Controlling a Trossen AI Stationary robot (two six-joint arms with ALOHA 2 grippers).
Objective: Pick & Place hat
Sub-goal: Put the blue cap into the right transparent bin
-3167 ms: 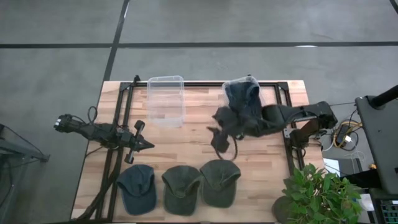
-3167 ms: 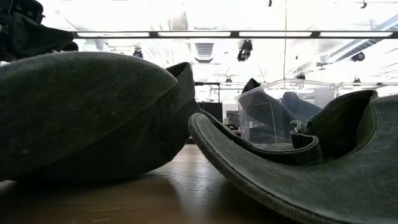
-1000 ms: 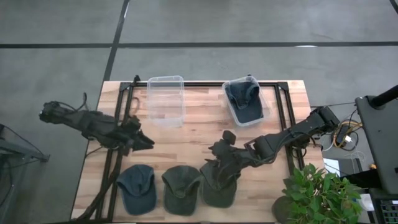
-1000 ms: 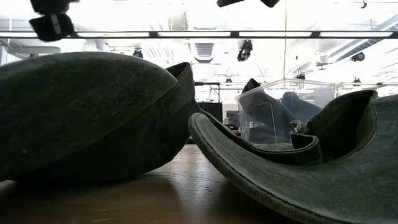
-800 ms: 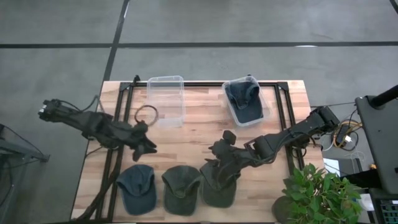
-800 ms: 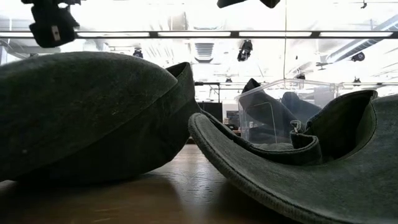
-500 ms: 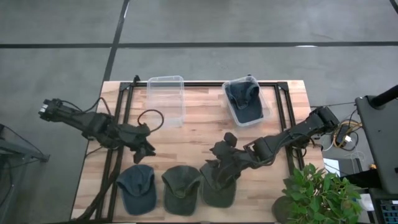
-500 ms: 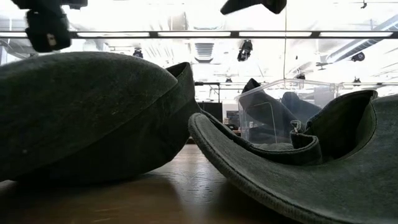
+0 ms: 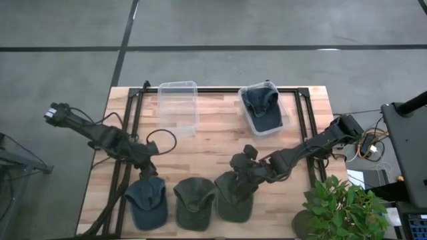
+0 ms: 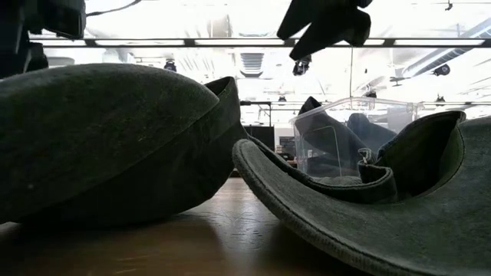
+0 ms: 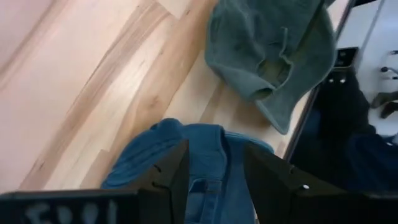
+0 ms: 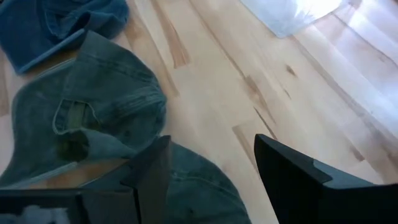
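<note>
Light wooden table (image 9: 200, 150) w/ three caps along front edge: blue cap (image 9: 147, 201), faded green cap (image 9: 193, 203), dark green cap (image 9: 233, 199). Clear plastic bin (image 9: 262, 110) holds another dark cap. Left gripper (image 11: 214, 180) spread over blue cap; right gripper (image 12: 211, 180) spread over dark green cap.

A pale wooden table (image 9: 200, 150) stands on grey floor (image 9: 60, 60), a leafy plant (image 9: 340, 207) at one corner.

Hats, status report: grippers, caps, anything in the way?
Left gripper open over blue cap. Right gripper open over right green cap. Nothing blocking.
</note>
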